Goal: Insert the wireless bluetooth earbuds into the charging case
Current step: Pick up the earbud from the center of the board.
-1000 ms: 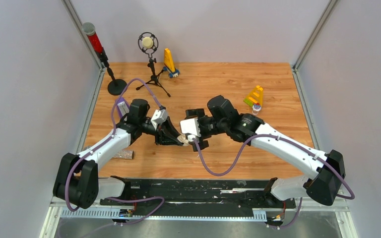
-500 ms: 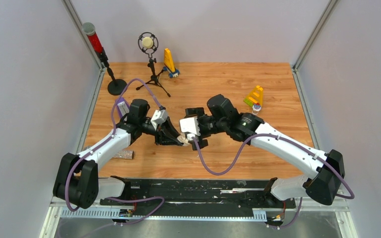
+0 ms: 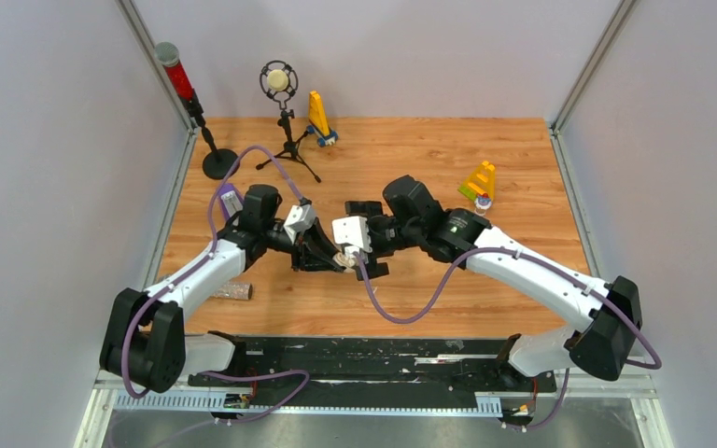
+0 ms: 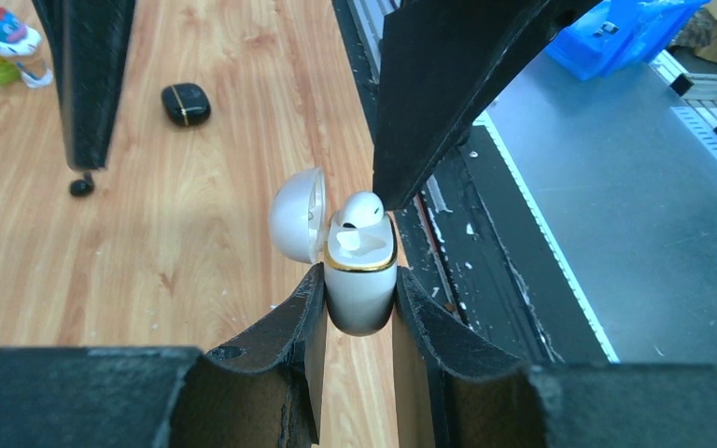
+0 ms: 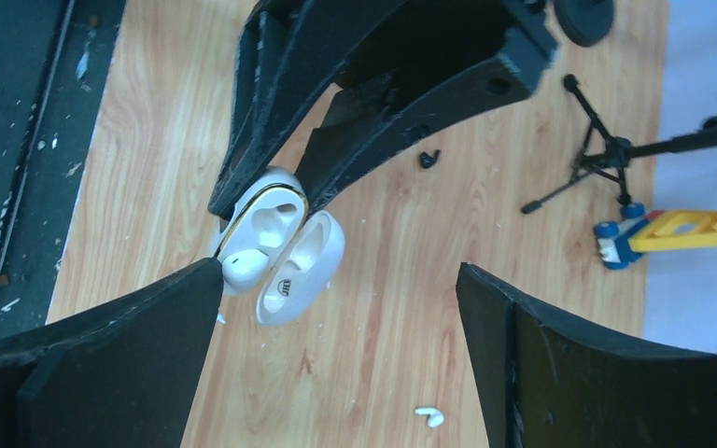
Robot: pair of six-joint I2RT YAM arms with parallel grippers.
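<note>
Your main risk is the white earbud (image 4: pixel 362 209). It stands proud of its slot in the white charging case (image 4: pixel 360 294), head up and, I judge, not seated. One finger of the right gripper (image 5: pixel 336 275) has its tip right at the bud, touching or just off it; you cannot tell which from here.

If you push off the slot's line, the bud may tip over the gold rim and drop to the table (image 4: pixel 196 280). If you push hard, the smooth, rounded case may twist or slide in the left gripper (image 4: pixel 359 280), which clamps only its lower body. Mind the open lid (image 4: pixel 297 215) too. It hangs out to one side, and a stray finger could knock it shut on the bud.

The right gripper's jaws stand wide and hold nothing, with the case and bud at the tip of one finger and the other finger well apart. The left gripper is closed tight on the case. The case's second slot looks empty. Another white earbud (image 5: pixel 428 415) lies on the wood nearby, and a black earbud (image 4: pixel 81 186) and a black case (image 4: pixel 186 103) lie further off.
</note>
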